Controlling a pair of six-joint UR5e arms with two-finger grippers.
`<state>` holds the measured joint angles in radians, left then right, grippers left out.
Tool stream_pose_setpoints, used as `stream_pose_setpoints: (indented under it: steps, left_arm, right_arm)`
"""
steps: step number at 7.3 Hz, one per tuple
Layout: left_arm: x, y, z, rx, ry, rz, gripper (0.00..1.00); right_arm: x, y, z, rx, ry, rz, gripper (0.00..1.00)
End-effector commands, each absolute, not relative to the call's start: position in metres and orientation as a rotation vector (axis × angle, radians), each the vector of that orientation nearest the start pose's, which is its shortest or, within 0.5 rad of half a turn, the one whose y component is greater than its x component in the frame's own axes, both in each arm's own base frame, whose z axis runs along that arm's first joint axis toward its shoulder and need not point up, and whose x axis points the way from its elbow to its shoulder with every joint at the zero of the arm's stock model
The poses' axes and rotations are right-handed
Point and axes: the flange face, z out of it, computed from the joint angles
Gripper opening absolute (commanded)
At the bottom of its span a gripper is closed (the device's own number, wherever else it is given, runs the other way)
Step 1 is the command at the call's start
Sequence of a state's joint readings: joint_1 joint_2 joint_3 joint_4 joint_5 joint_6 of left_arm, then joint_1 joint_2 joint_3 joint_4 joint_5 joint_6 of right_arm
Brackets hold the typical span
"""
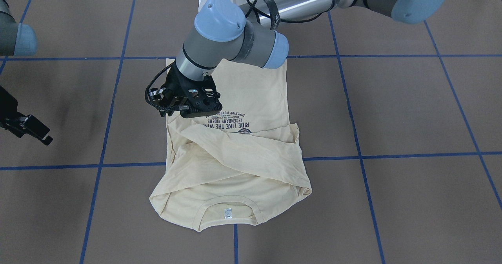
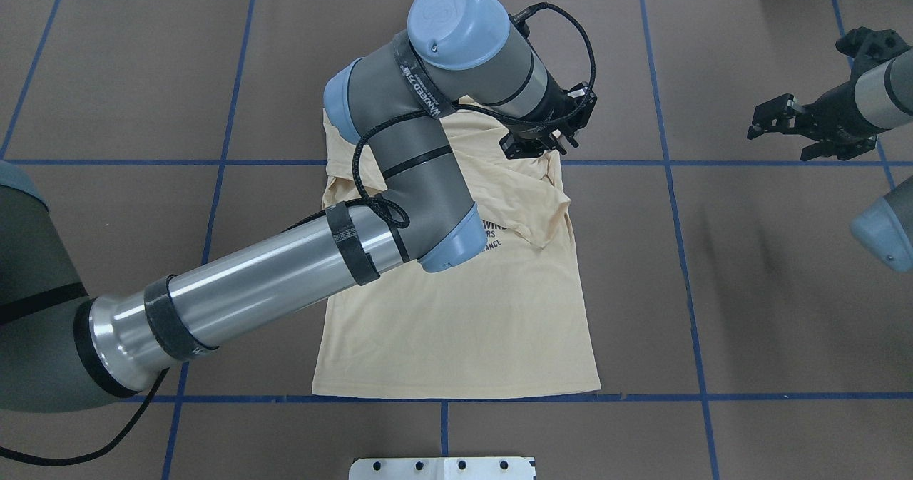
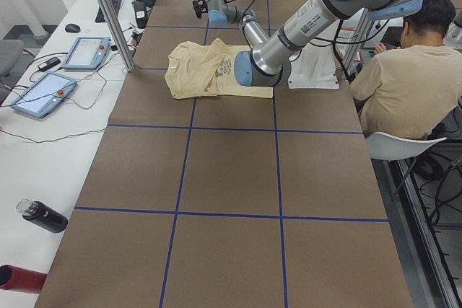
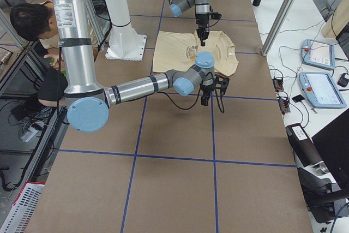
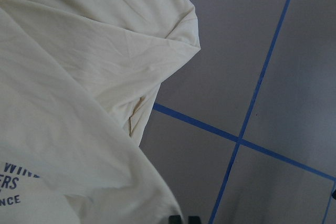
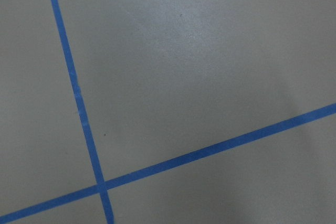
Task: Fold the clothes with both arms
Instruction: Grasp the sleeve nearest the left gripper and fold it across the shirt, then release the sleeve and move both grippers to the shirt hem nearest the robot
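Front: hovers the left gripper (image 1: 174, 111) over a side edge of the long-sleeved T-shirt (image 1: 235, 170), at the middle of the table (image 1: 392, 107), collar toward the operators' edge. Risks tugging the crossed sleeves undone if lifted one-handed.

Overhead: holds the right gripper (image 2: 784, 134) spread apart, well off toward the table's right edge. Covers half the T-shirt with the left arm (image 2: 399, 180).

Left end: shows a person (image 3: 404, 84) seated beside the pedestal (image 3: 314, 73).
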<state>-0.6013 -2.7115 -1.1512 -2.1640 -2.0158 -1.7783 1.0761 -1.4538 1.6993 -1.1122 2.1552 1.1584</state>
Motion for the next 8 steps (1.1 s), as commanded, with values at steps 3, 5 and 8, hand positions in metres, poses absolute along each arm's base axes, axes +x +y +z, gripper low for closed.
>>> stream_pose_setpoints:
  steps: [3, 5, 8]
  left_arm:
    - [0.565, -0.499, 0.013, -0.083, 1.415, -0.354, 0.95]
    - [0.518, -0.471, 0.070, -0.044, 1.425, -0.318, 0.95]
    - [0.447, -0.454, 0.139, 0.094, 1.324, -0.211, 0.95]
  right_arm:
    - [-0.258, -0.506, 0.444, 0.010, -0.963, 0.399, 0.99]
    - [-0.330, -0.446, 0.391, -0.086, -1.027, 0.550, 1.00]
    - [-0.417, -0.324, 0.352, -0.145, -1.009, 0.668, 1.00]
